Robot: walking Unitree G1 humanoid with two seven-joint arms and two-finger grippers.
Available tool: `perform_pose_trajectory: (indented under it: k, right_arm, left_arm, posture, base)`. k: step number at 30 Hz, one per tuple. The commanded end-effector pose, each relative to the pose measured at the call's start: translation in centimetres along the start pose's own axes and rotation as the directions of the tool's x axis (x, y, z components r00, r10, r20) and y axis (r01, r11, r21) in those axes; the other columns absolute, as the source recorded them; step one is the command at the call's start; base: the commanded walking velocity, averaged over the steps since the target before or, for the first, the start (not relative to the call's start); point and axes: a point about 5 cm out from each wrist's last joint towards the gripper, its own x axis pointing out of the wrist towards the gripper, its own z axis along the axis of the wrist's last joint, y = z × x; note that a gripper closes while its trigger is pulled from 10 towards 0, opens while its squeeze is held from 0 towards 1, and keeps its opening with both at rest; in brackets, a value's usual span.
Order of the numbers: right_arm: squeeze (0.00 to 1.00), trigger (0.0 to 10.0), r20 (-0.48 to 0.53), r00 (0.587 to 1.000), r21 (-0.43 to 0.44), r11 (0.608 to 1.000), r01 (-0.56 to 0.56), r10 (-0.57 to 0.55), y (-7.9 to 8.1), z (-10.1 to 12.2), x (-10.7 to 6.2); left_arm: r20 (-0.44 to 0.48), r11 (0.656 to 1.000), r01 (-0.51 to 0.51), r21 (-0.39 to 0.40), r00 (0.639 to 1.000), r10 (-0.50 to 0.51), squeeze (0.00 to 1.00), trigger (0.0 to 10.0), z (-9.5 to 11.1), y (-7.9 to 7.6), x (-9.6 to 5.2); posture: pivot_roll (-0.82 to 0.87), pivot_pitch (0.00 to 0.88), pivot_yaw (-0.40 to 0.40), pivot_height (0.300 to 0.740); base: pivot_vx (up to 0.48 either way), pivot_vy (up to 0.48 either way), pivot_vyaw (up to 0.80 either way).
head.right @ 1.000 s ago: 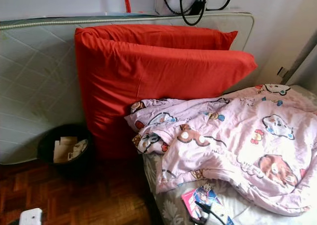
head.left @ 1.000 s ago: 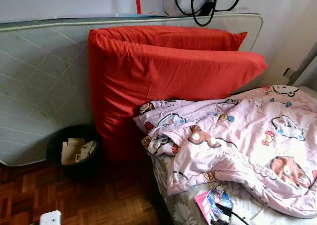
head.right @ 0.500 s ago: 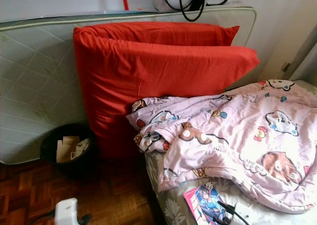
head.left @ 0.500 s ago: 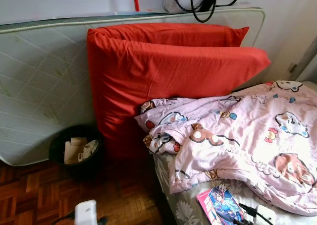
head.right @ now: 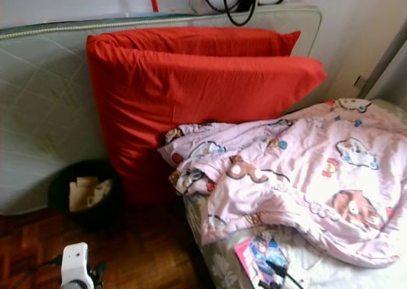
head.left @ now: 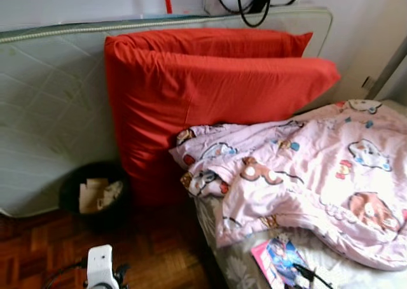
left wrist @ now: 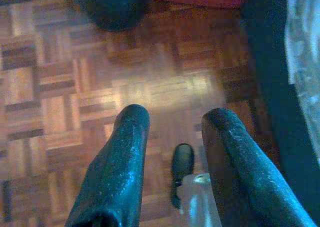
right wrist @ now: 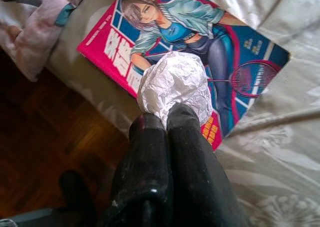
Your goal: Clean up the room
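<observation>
Right gripper (right wrist: 167, 118): fingers pinched together on a crumpled paper ball (right wrist: 175, 84), white/silvery; ball sits at the fingertips, held above the magazine (right wrist: 200, 52) at the near edge of the bed (right wrist: 280, 187).
Left gripper (left wrist: 172, 124): fingers spread apart, nothing between them, hanging over the parquet floor (left wrist: 55, 87); pale clear object low between the fingers, can't tell what it is.
Bin (head.left: 95, 193): dark round wastebasket on the floor, against the upright mattress (head.left: 44, 111) and just beside the red cushion (head.left: 210, 91); already has card/paper scraps inside.
Bed: pink cartoon blanket (head.left: 318, 181) rumpled across it; magazine lies just beside the blanket's lower edge.
Step in hand (judgement): carry the paper ball to the bin, drop it in.
How to do it well:
- keep the pinch firm; the ball is light & only caught at the tips, so a jolt while walking could shake it loose.
- bin is well to the robot's left of the bed corner, so turn the body first, don't reach across w/ right arm.
- get the gripper right over the bin mouth before releasing; crumpled paper can bounce off the rim.
- drop from low down; the bin is partly full, so the ball may roll off the scraps.
Left after that: magazine on the bed, blanket unfolded.
</observation>
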Motion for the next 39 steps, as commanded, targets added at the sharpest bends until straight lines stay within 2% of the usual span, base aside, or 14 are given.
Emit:
perform_pose_trajectory:
  k: [1,5,8,12,17,23,28,31,36,39]
  right_arm:
    - [0.0,10.0,-0.003,1.0,0.018,1.0,0.011,-0.011,-0.1,-0.3,-0.1]
    - [0.0,10.0,-0.008,1.0,0.012,1.0,0.008,-0.008,0.1,-0.4,-0.1]
    - [0.0,10.0,-0.009,1.0,-0.054,0.998,-0.021,0.021,0.1,-0.2,0.0]
    - [0.0,10.0,-0.037,0.994,-0.202,0.973,-0.108,0.103,0.2,0.4,0.1]
    - [0.0,10.0,-0.046,0.99,-0.216,0.966,-0.139,0.132,0.4,0.5,0.1]
    - [0.0,10.0,-0.033,0.994,-0.166,0.98,-0.105,0.101,0.3,0.3,0.1]
    - [0.0,10.0,-0.048,0.993,-0.176,0.977,-0.117,0.11,0.4,0.1,0.0]
    - [0.0,10.0,-0.044,0.995,-0.138,0.986,-0.09,0.085,0.4,-0.1,0.0]
    - [0.0,10.0,-0.045,0.999,-0.016,0.999,-0.027,0.027,0.1,-0.7,-0.1]
    - [0.0,10.0,-0.043,0.999,-0.012,1.0,-0.023,0.022,0.1,-0.7,-0.1]
  left_arm:
    - [-0.04,1.0,-0.007,0.005,0.999,0.007,0.0,10.0,-0.9,0.4,-0.3]
    - [-0.053,1.0,-0.015,-0.004,0.998,0.014,0.0,10.0,-1.3,0.8,-0.4]
    - [-0.072,1.0,-0.013,-0.026,0.997,0.011,0.0,10.0,-1.8,0.5,-0.6]
    - [-0.126,0.999,-0.009,-0.038,0.992,0.004,0.0,10.0,-3.1,0.3,-0.9]
    - [-0.158,1.0,-0.004,-0.013,0.988,0.001,0.0,10.0,-4.1,0.9,-1.4]
    - [-0.192,1.0,-0.018,-0.004,0.981,0.017,0.0,10.0,-5.4,2.0,-2.2]
    - [-0.198,1.0,-0.014,0.006,0.98,0.015,0.0,10.0,-5.7,2.5,-2.4]
    - [-0.19,1.0,-0.008,0.009,0.982,0.009,0.0,10.0,-5.4,2.2,-2.2]
    - [-0.188,1.0,-0.006,0.014,0.982,0.009,0.0,10.0,-5.3,2.1,-2.2]
    - [-0.19,1.0,-0.005,0.017,0.982,0.008,0.0,10.0,-5.4,2.1,-2.2]
  posture:
    - [0.09,0.0,-0.012,0.74]
    - [0.08,0.0,-0.022,0.74]
    - [0.07,0.0,-0.036,0.74]
    - [0.08,0.0,-0.036,0.74]
    - [0.08,0.0,-0.032,0.74]
    - [0.07,0.0,-0.022,0.74]
    - [0.07,0.0,-0.017,0.74]
    - [0.07,0.0,-0.015,0.74]
    - [0.07,0.0,-0.011,0.74]
    - [0.06,0.0,-0.01,0.74]
  base:
    - [0.0,0.0,0.0]
    - [0.0,0.0,0.0]
    - [0.0,0.0,0.0]
    - [0.0,0.0,0.0]
    - [0.0,0.0,0.0]
    - [0.0,0.244,0.0]
    - [0.0,0.267,0.0]
    - [0.0,0.273,0.0]
    - [0.0,0.302,-0.16]
    - [0.0,0.331,-0.8]
